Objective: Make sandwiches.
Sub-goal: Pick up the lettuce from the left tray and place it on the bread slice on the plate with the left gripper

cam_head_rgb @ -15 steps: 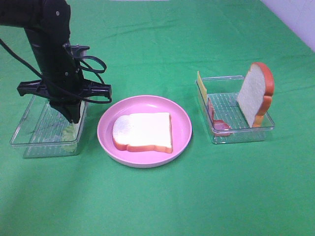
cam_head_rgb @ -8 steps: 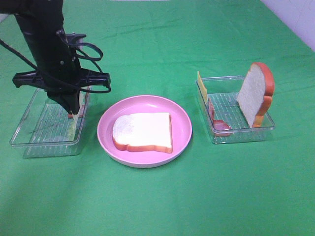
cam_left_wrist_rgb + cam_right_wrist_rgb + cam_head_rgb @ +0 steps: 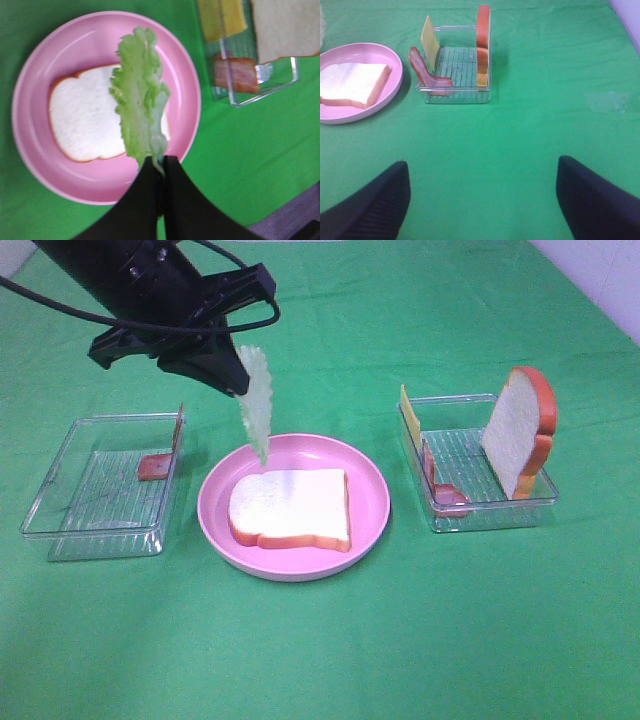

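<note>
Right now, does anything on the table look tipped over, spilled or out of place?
Nothing is spilled or damaged. One bread slice stands on edge in the right tray, the cheese upright at its opposite wall, and a bacon strip leans on the left tray's wall. The lettuce hangs from the left gripper over the plate.

left arm (image 3: 150,285): showing matte black, boxy, upper left | black cables (image 3: 45,303): looping around it | right gripper (image 3: 482,162): out of view
</note>
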You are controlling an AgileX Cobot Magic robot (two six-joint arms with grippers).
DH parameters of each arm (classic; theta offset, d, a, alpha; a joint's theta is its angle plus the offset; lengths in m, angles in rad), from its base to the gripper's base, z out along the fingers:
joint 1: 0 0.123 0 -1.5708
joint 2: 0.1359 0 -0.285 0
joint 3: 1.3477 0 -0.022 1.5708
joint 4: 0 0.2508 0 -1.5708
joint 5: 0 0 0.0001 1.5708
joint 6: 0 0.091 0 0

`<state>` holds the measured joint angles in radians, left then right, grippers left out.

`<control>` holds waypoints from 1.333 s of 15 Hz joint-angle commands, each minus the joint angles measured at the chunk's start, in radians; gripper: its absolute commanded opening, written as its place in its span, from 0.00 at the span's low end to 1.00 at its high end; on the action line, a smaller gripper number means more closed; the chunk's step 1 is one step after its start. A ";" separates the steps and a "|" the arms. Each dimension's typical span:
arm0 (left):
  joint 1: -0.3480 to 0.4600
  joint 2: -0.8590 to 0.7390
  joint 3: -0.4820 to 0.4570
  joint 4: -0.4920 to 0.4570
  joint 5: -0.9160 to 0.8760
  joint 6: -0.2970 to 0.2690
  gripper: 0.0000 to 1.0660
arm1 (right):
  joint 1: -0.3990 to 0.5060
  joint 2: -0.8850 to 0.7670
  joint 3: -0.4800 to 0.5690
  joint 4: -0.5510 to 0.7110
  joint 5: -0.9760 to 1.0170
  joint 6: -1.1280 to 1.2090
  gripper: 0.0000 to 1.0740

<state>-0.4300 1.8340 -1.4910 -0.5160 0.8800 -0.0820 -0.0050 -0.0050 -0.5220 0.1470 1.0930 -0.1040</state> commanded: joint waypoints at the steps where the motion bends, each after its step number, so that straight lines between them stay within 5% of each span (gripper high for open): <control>1: -0.026 0.024 -0.004 -0.141 -0.054 0.110 0.00 | -0.005 -0.008 0.003 0.002 -0.009 -0.002 0.71; 5: -0.081 0.119 -0.004 -0.245 -0.125 0.149 0.00 | -0.005 -0.008 0.003 0.004 -0.009 -0.002 0.71; 6: -0.103 0.173 -0.004 -0.258 -0.130 0.200 0.00 | -0.005 -0.008 0.003 0.004 -0.009 -0.002 0.71; 11: -0.100 0.224 -0.004 -0.099 -0.101 0.188 0.00 | -0.005 -0.008 0.003 0.004 -0.009 -0.002 0.71; 16: -0.100 0.223 -0.004 0.205 -0.104 -0.062 0.00 | -0.005 -0.008 0.003 0.004 -0.009 -0.002 0.71; 18: -0.100 0.223 -0.004 0.227 -0.104 -0.108 0.00 | -0.005 -0.008 0.003 0.004 -0.009 -0.002 0.71; 20: -0.100 0.223 -0.004 0.227 -0.102 -0.115 0.17 | -0.005 -0.008 0.003 0.004 -0.009 -0.002 0.71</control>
<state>-0.5290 2.0580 -1.4910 -0.2920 0.7810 -0.1860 -0.0050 -0.0050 -0.5220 0.1500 1.0930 -0.1040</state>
